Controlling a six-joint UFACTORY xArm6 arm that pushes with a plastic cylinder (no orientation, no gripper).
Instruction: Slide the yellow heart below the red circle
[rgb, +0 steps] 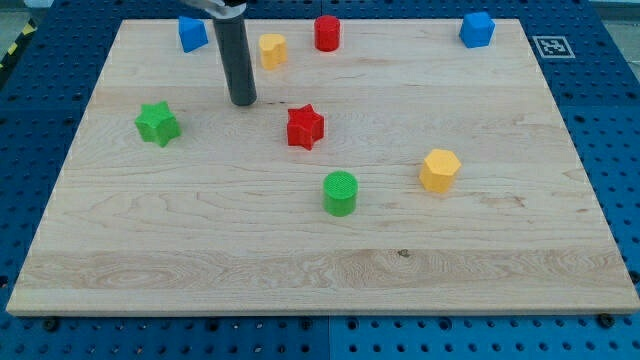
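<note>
While the yellow heart (272, 49) sits near the top edge of the bench (320, 260), just to the view's left of the red circle (327, 33), it is not yet below that circle, so the slide looks hardly begun. Taking the red circle as the landmark: the heart lies beside it and slightly lower; my tip (243, 102) rests further left and lower, apart from the heart with bare wood between them. The tool is a plain rod with no jaws, so it neither opens nor closes and grips nothing. Its place at the heart's lower left suits a push to the right, I judge, though a push down from above may also be needed. The heart's shape is small here but can be made out. Below the circle stands a red star (306, 127), which could block the path. A blue block (192, 33) lies far left of the circle.
</note>
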